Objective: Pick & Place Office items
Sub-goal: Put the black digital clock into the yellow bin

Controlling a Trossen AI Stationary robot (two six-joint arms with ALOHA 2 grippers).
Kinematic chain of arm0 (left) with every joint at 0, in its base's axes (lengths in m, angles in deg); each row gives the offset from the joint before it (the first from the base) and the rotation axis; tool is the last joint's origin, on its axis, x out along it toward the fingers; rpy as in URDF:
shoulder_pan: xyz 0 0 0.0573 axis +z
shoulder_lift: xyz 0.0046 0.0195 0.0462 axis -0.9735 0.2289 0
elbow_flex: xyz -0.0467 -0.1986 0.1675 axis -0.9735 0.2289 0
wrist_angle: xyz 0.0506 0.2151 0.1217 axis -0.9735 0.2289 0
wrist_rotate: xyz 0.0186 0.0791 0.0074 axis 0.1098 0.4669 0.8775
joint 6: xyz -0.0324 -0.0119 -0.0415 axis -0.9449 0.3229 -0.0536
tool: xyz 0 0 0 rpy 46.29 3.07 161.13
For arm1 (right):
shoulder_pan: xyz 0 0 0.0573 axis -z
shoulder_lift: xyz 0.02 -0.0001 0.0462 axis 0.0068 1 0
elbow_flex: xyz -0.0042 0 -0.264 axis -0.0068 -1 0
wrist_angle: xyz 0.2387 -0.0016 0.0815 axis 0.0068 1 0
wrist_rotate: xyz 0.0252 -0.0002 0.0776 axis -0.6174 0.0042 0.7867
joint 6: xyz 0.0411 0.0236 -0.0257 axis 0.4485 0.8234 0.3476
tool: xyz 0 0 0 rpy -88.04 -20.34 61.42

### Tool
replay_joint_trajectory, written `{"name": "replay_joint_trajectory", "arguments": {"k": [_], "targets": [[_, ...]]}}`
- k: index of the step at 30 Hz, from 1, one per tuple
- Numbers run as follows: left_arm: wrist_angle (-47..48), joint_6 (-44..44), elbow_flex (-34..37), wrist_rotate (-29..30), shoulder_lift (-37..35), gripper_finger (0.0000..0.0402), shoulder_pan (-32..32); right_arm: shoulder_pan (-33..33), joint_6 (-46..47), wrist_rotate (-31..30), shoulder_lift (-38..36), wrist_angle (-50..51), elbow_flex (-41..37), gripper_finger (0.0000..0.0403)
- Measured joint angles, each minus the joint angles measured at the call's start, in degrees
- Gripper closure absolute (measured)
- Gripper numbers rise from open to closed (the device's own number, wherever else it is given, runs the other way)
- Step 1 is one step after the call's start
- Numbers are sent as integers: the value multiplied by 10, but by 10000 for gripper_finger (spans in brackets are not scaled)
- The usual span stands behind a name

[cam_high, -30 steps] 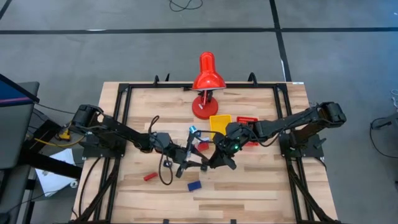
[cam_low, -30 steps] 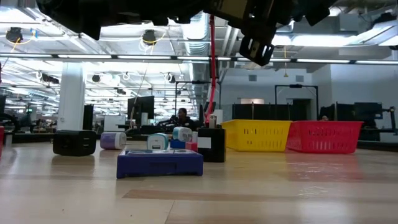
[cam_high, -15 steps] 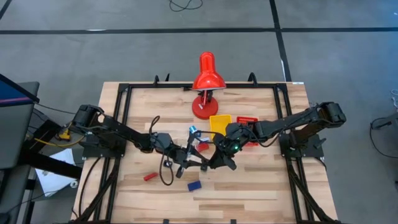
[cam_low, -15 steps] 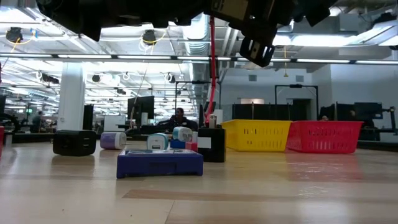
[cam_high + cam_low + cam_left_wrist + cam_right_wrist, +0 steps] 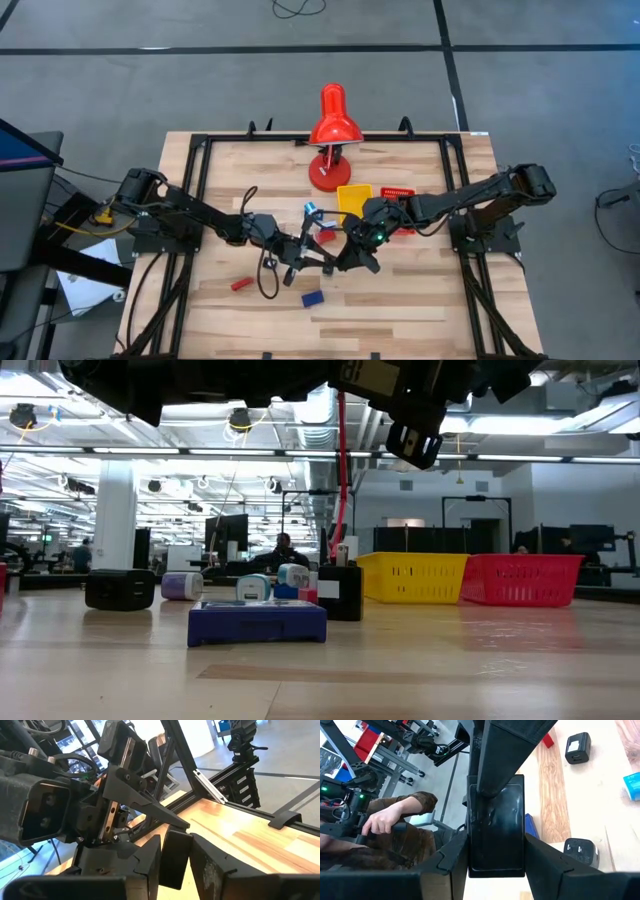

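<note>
Black block (image 5: 496, 827) held in mid-air above mid-worktop (image 5: 420, 300), clamped in right hand (image 5: 495, 851), flat faces against the fingers. Left hand (image 5: 175, 856) pinching the same block's other end. Looks rigid, light, glossy, likely slippery; best held across broad faces.

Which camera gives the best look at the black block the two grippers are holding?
The right wrist view: the black block fills it, between the right gripper fingers. The left wrist view shows its edge; the high view hides it; the low view misses it.
</note>
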Motion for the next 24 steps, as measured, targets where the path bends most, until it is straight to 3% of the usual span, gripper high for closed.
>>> {"name": "replay_joint_trajectory", "arguments": {"k": [5,16,20,24], "targets": [[0,10,0,0,0,341,0,0,1,0,0,-1,0,246],[27,-14,2,0,2,341,0,14,-84,-1,-3,5,3,196],[62,-71,2,4,-9,341,0,30,-114,-1,-2,5,2,183],[115,-155,2,62,-32,341,0,43,-174,-8,-2,10,2,174]]}}
